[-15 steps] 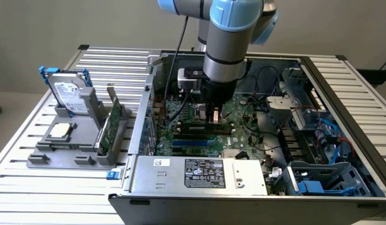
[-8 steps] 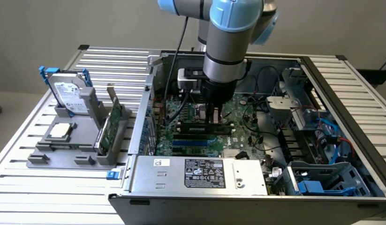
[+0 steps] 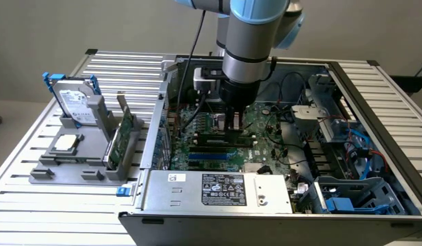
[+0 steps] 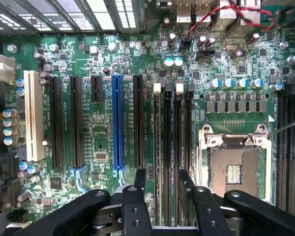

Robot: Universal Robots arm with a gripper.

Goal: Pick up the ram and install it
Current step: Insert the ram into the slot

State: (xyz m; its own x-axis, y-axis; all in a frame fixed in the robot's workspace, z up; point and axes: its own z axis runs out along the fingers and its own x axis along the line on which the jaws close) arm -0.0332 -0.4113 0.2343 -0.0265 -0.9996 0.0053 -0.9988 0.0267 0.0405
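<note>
Ram: in the exterior view it appears as a long, dark stick standing on edge along a slot of the motherboard, inside the open case. How deep it sits in the slot cannot be told. The arm reaches straight down into the case. The fingers hang directly over the middle of the ram, very close to its upper edge, but contact cannot be confirmed. The power supply lies along the near side of the case. The table carries a grey holder toward the exterior view's left of the case. A hard drive with blue rails and an expansion card stand upright in this holder.

In the wrist view, the two black fingers are spread apart and pinch nothing. The memory slots run through the gap between them. The ram cannot be told from the slots in this view. A blue slot and several black slots run parallel to the memory slots. A white slot lies beyond them. The open CPU socket lies on the opposite side of the memory slots.
</note>
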